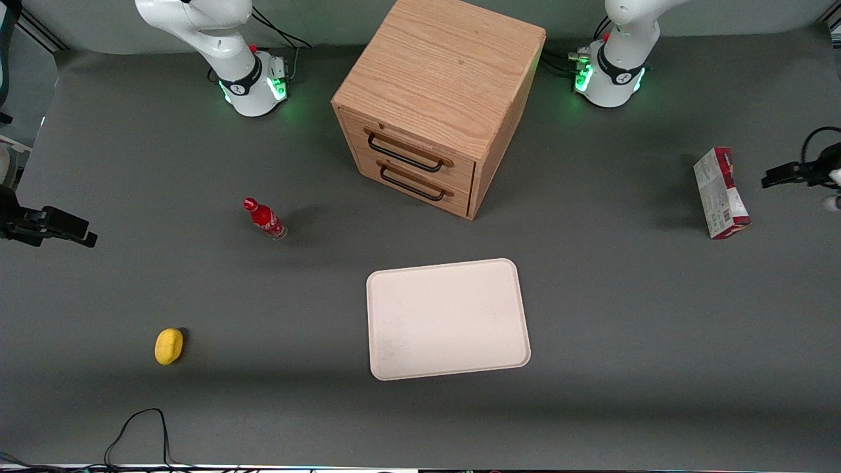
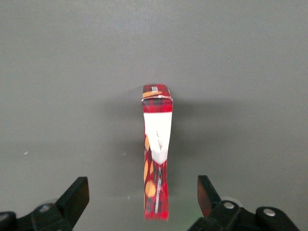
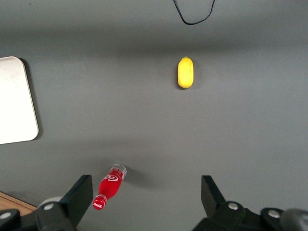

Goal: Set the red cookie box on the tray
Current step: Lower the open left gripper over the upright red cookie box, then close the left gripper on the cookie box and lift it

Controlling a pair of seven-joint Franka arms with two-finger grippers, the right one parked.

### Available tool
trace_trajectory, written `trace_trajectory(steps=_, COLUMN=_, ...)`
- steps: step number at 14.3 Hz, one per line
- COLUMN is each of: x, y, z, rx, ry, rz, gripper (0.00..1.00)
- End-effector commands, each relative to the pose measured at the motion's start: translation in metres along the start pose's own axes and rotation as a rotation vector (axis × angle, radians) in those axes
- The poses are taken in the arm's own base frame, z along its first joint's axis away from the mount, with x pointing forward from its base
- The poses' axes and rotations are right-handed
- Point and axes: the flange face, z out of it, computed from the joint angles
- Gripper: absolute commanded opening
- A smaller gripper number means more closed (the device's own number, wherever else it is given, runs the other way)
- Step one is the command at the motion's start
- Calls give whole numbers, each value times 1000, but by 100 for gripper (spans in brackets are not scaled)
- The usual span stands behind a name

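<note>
The red cookie box [image 1: 721, 192] stands on a long narrow edge on the grey table, toward the working arm's end, its pale printed face showing. The left wrist view looks down on the cookie box's [image 2: 157, 159] red top edge. My left gripper [image 1: 782, 176] hovers above and beside the box, out by the table's end. It is open, and in the wrist view the fingers [image 2: 77, 192] stand wide on either side of the box without touching it, the gripper [image 2: 142, 187] holding nothing. The cream-white tray [image 1: 447, 318] lies flat in the table's middle, nearer the front camera than the box.
A wooden two-drawer cabinet [image 1: 437, 98] stands farther from the camera than the tray. A small red bottle [image 1: 265, 219] and a yellow lemon [image 1: 169, 345] lie toward the parked arm's end. A black cable [image 1: 141, 427] loops at the table's near edge.
</note>
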Motion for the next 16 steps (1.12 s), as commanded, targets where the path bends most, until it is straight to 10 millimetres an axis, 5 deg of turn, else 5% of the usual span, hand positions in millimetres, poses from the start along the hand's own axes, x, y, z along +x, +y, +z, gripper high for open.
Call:
trace_trajectory(steps=1, x=-18, y=17, z=55, rx=28, ry=57, rz=-3, gripper=100)
trace_trajectory(steps=5, x=-24, y=23, z=116, rx=20, ry=74, rz=2, gripper=100)
trace_trajectory(steps=11, x=-27, y=12, z=133, rx=16, ry=74, rz=-11, gripper=99)
trace_trajectory(steps=13, x=-27, y=11, z=133, rx=16, ry=74, rz=-11, gripper=92)
trace_trajectory(steps=14, x=-27, y=11, z=133, rx=16, ry=74, rz=-11, gripper=70)
trace_trajectory(steps=15, x=-28, y=10, z=133, rx=15, ry=73, rz=-5, gripper=1)
trace_trajectory(steps=16, x=-30, y=6, z=133, rx=14, ry=73, rz=-12, gripper=0)
